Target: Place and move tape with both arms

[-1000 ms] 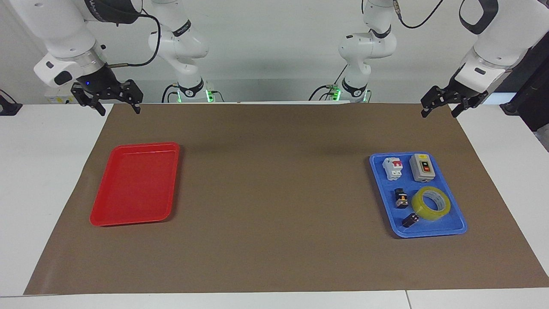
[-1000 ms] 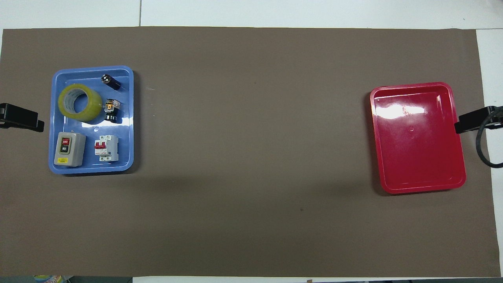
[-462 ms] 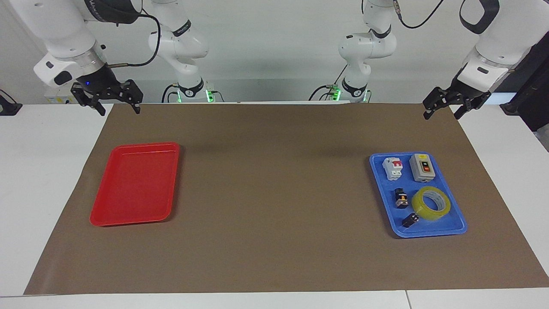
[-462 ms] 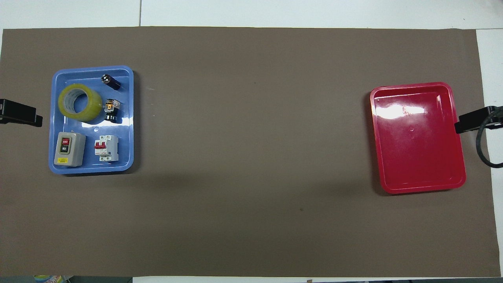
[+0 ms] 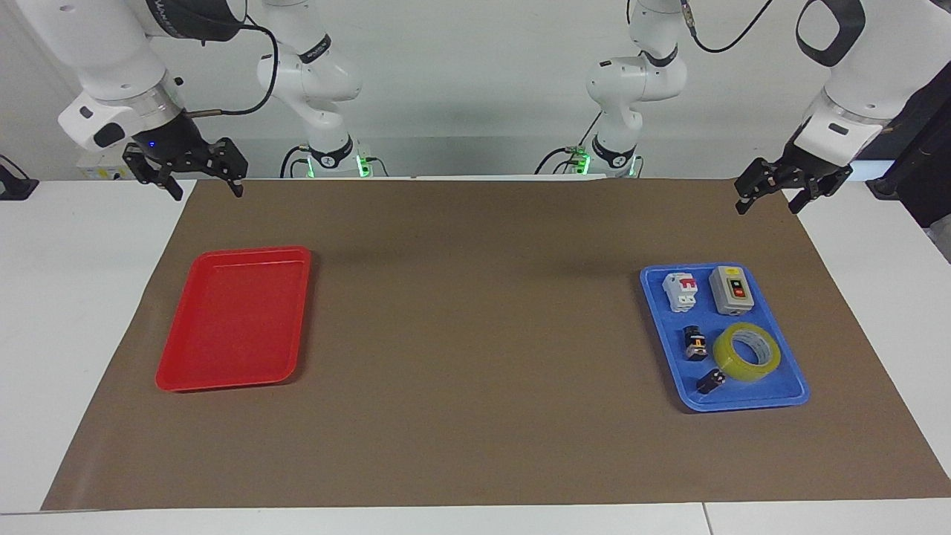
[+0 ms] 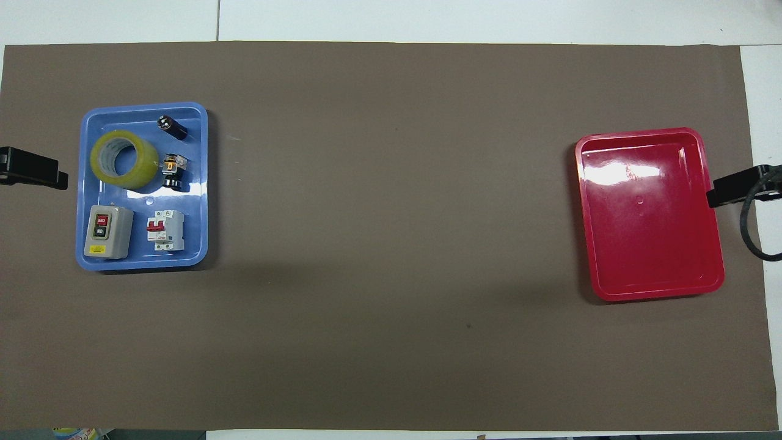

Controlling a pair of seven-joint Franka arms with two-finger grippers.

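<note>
The tape [image 5: 743,370] is a wide yellowish roll lying flat in the blue tray [image 5: 743,405], in the part of the tray farther from the robots; it also shows in the overhead view [image 6: 144,172]. My left gripper [image 5: 767,206] is open and empty, up in the air over the brown mat's edge at the left arm's end, apart from the tray. One of its fingers [image 6: 36,174] shows in the overhead view. My right gripper [image 5: 209,195] is open and empty, over the mat's corner near the red tray [image 5: 230,319].
The blue tray [image 6: 140,264] also holds a grey switch box [image 5: 732,290], a white circuit breaker [image 5: 682,291], a small black push button [image 5: 695,344] and a small black part [image 5: 709,382]. The red tray [image 6: 650,214] holds nothing. A brown mat [image 5: 475,334] covers the table.
My left gripper has shifted slightly. The right arm, the tape and the trays have not moved.
</note>
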